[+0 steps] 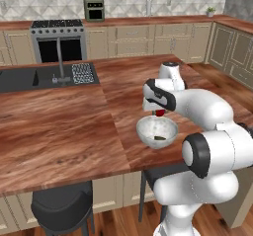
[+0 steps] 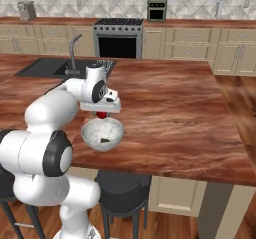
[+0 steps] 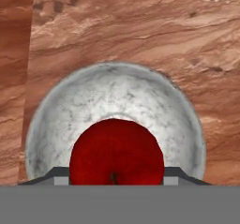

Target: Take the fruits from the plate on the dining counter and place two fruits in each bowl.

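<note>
My gripper (image 1: 159, 111) hangs just above the pale whitish-grey bowl (image 1: 148, 127) and is shut on the small red round fruit (image 1: 159, 113). In the hand view the red fruit (image 3: 116, 148) sits between the jaws, directly over the marbled bowl (image 3: 117, 89). A dark green-brown fruit (image 1: 159, 138) lies inside the bowl, also seen as the dark fruit (image 2: 104, 140) in the right base view, under the red fruit (image 2: 102, 115). The bowl (image 2: 92, 132) stands near the front edge of the dining counter (image 1: 64, 126). The plate is out of view.
A black sink (image 1: 29, 78) with a faucet (image 1: 60, 62) is set into the counter at the far left. Two dark stools (image 1: 62, 208) (image 2: 122, 185) stand below the front edge. The steel stove (image 2: 119, 35) is against the back wall.
</note>
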{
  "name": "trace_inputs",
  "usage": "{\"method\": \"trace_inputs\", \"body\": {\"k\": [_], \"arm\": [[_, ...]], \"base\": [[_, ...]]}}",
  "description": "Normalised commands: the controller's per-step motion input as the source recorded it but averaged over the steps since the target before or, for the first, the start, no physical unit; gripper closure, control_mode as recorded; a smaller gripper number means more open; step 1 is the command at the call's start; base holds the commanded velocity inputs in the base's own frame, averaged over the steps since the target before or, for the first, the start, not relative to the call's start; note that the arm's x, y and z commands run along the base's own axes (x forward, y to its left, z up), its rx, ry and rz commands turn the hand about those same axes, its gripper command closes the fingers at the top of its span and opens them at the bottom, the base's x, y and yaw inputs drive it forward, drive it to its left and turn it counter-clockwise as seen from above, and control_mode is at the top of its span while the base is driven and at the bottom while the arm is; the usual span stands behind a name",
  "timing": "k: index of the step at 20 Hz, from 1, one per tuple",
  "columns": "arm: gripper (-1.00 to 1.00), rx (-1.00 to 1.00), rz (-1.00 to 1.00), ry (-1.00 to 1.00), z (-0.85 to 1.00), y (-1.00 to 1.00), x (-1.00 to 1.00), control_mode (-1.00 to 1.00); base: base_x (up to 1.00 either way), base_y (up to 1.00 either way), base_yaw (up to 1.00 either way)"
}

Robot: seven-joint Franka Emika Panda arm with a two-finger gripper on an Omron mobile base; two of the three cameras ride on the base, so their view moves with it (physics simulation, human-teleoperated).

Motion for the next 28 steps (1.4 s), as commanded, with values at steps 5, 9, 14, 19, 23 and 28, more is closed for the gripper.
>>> {"method": "trace_inputs", "body": {"k": [5, 9, 14, 19, 23, 28], "arm": [[1.0, 0.0, 0.0, 0.03, -0.42, 0.0, 0.0, -1.0], [1.0, 0.0, 0.0, 0.02, -0.47, 0.0, 0.0, -1.0], [1.0, 0.0, 0.0, 0.02, -0.36, 0.0, 0.0, -1.0], [1.0, 0.0, 0.0, 0.03, -0.3, 0.0, 0.0, -1.0], [1.0, 0.0, 0.0, 0.01, -0.24, 0.0, 0.0, -1.0], [1.0, 0.0, 0.0, 0.02, -0.19, 0.0, 0.0, -1.0]], "base": [[0.0, 0.0, 0.0], [0.0, 0.0, 0.0], [0.0, 0.0, 0.0], [0.0, 0.0, 0.0], [0.0, 0.0, 0.0], [0.0, 0.0, 0.0]]}}
